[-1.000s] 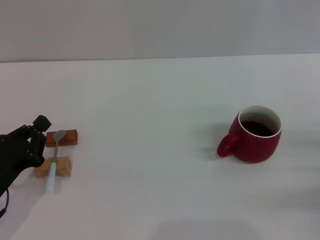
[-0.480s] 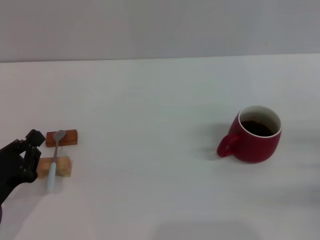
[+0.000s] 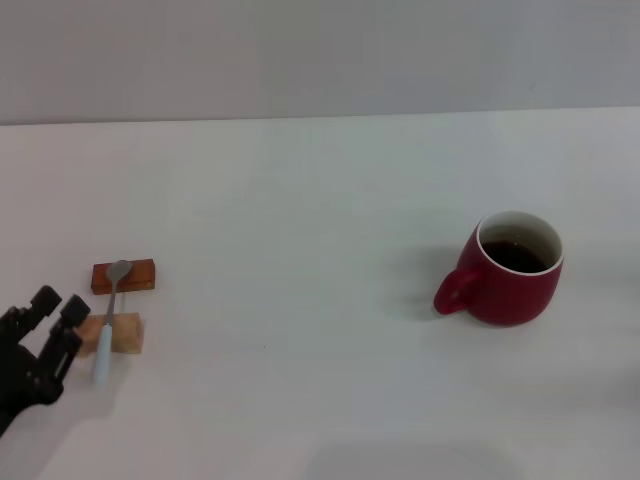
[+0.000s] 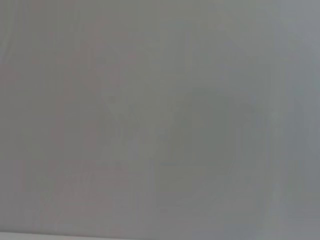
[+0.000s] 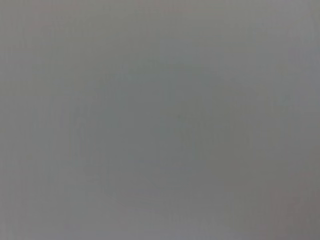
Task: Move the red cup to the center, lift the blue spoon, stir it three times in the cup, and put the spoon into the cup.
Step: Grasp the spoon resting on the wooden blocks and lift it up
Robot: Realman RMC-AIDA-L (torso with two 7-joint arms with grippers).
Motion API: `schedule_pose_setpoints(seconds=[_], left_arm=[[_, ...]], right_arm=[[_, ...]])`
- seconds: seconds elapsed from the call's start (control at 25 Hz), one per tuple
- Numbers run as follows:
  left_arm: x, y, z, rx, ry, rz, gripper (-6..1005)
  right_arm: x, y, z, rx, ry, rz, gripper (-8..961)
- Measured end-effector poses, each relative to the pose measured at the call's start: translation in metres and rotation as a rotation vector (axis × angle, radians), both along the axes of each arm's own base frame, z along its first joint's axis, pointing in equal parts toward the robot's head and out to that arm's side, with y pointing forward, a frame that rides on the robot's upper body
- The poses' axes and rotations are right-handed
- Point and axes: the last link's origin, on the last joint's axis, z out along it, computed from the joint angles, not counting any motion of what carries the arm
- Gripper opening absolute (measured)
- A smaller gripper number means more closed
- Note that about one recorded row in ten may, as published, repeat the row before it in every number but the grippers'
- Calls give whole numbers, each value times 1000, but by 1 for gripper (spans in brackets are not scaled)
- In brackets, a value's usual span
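Wide bare white table (image 3: 300,200) between the two sides. One red cup (image 3: 512,268) at right, upright, handle pointing left, dark liquid inside. One blue spoon (image 3: 108,320) at far left, bridging two wooden blocks (image 3: 123,276), bowl on the farther. Left gripper (image 3: 55,312) at the left edge, just beside the spoon handle, fingers slightly apart, holding nothing.

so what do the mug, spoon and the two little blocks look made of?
Mug: likely glazed ceramic, given its dark-red outside, white inside and thick rim. Spoon: grey bowl and neck look metal; the pale-blue handle is possibly plastic or coated. Blocks: wood by colour, the rear block reddish-brown, the front block light tan.
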Motion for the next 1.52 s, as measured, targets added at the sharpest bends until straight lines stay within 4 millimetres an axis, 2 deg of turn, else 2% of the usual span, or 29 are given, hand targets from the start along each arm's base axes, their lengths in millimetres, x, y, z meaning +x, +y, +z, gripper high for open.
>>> schedule_pose_setpoints(seconds=[0.2,0.56,0.84,1.52], left_arm=[[-1,-9,-8,-1,19,14,356],[-4,-17,-15,-22,5,52,590],[-6,-23,-23,-32,30,72,586],[-8,-20,-32,-72,49,101,584]], right_arm=[[-1,2,-1,-7,-2,-1,0],[-2,3,-2,-11,-1,1,0],[-3,6,-3,-19,4,-1,-1],[-4,7,-4,-21,2,4,-1]])
